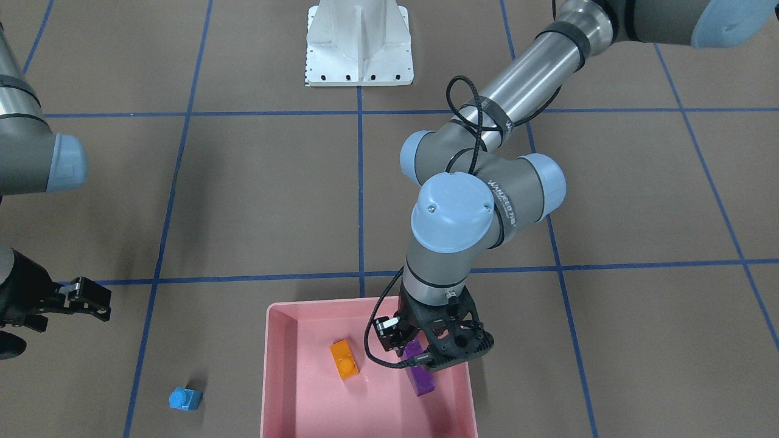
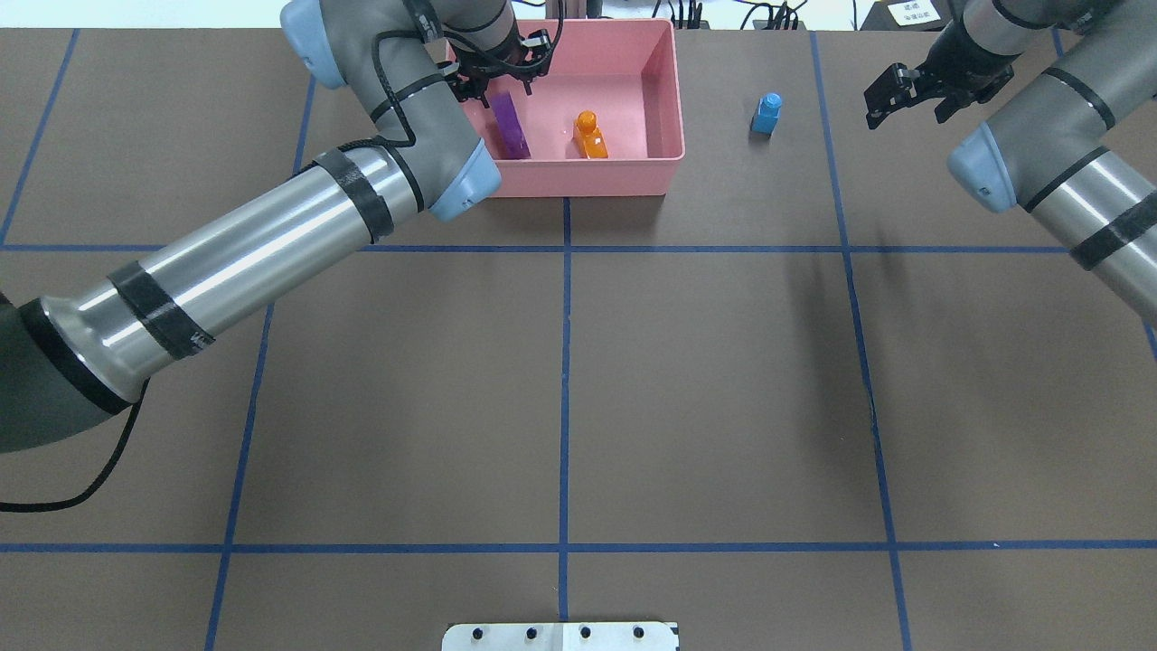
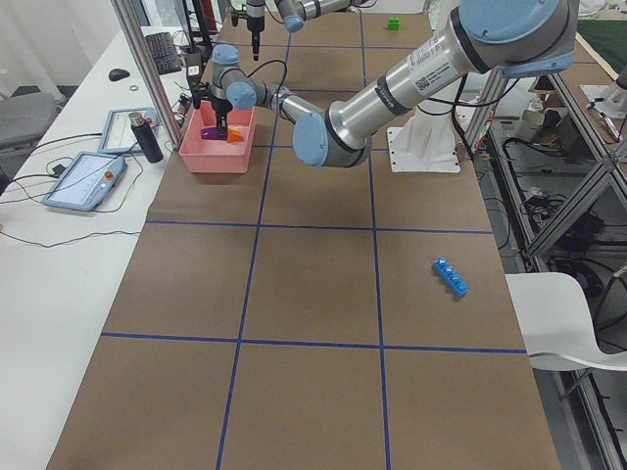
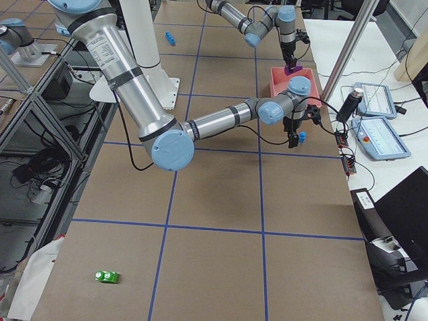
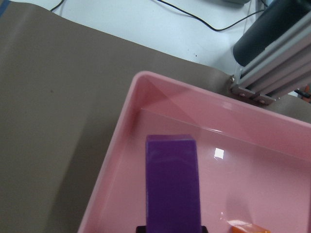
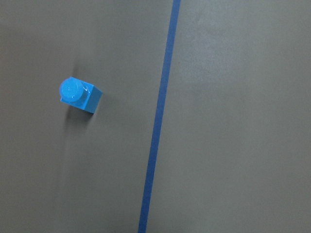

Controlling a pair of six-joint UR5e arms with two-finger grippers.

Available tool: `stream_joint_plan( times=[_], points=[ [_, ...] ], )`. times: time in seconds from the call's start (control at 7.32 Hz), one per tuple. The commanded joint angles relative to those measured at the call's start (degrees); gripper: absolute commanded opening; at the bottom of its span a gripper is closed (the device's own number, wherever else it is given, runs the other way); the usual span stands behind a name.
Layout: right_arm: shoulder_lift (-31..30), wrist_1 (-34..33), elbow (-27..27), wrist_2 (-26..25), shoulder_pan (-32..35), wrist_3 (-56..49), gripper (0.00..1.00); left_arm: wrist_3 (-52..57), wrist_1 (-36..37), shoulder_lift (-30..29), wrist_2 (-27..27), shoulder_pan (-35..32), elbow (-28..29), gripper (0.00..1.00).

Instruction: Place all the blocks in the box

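Note:
My left gripper (image 1: 409,354) hangs over the left part of the pink box (image 1: 277,377) and is opening around one end of the long purple block (image 1: 420,376), which points down into the box (image 5: 121,131). The orange block (image 1: 344,359) lies on the box floor beside it. The small blue block (image 2: 766,113) stands on the table to the right of the box (image 2: 664,99). My right gripper (image 2: 904,99) is open and empty, to the right of that block. The long blue block (image 3: 451,277) and the green block (image 4: 106,275) lie far off at the table's two ends.
The white robot base (image 1: 359,45) stands at the table's near middle edge. Beyond the box, off the table, are a metal post, a black cylinder (image 3: 147,137) and tablets (image 3: 83,181). Blue tape lines mark a grid on the brown table top.

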Motion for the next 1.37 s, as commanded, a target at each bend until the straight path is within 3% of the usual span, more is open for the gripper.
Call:
stream_joint_plan(
  times=[0.0,0.27,0.55,0.68,0.82,1.23],
  points=[
    [10.13,0.06,-11.96,-2.27,-1.03,0.56,0.99,3.15,-0.33,0.08,2.34,1.09,-0.92,1.0],
    [17.28,4.15,-21.74,-2.64,-2.17,3.01,0.99,6.76,0.2,0.95,-3.86,-0.48,-3.72,1.0],
    [19.23,16.45,-29.05,-9.27,-6.29,14.49,0.97,15.08,0.38,7.42,-18.93,-7.66,-9.59,1.0],
    [21.33,17.19,-32.04,-10.97,-7.61,15.5,0.96,19.39,0.38,12.07,-24.24,-11.35,-13.02,1.0],
    [21.35,18.93,-32.94,-12.38,-8.41,17.07,0.93,20.65,0.29,15.16,-24.29,-11.65,-15.66,1.0],
    [21.0,21.06,-34.8,-14.67,-9.73,19.37,0.71,20.75,0.29,15.37,-24.29,-11.74,-15.78,1.0]
  ],
)
